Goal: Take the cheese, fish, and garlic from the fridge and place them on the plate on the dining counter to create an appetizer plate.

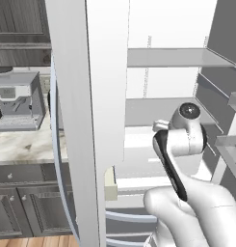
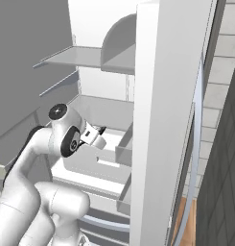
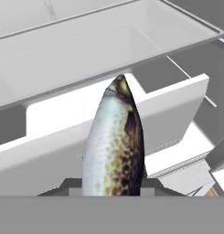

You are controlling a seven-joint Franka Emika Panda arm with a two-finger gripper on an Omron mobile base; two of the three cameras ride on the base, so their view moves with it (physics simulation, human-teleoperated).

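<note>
Gripping: the jaws are closed on the fish [image 3: 114, 146], which stands up between them in the hand view, its lower end hidden at the bottom edge
Fish: silver-grey belly, dark speckled flank, pointed end aimed away from the camera (head or tail, I cannot tell)
Gripper [image 2: 97, 134]: in the right base view it reaches into the open fridge [image 2: 109, 110] just above a white drawer [image 2: 97, 166]; the fish itself is too small to make out there
Drawer in hand view: a white drawer [image 3: 173, 114] sits pulled out right behind the fish, with grey shelf floor beyond it
Left base view: the arm's wrist and dark-banded forearm sit before the fridge shelves [image 1: 177, 58], and the wrist hides the jaws
Left base view extra: beside the fridge door [image 1: 73, 120] a marble bench [image 1: 23, 144] carries a grey coffee machine [image 1: 18, 103], with dark cabinets below
Right base view extra: a pale tiled wall [image 2: 224, 72] to the right of the other door
</note>
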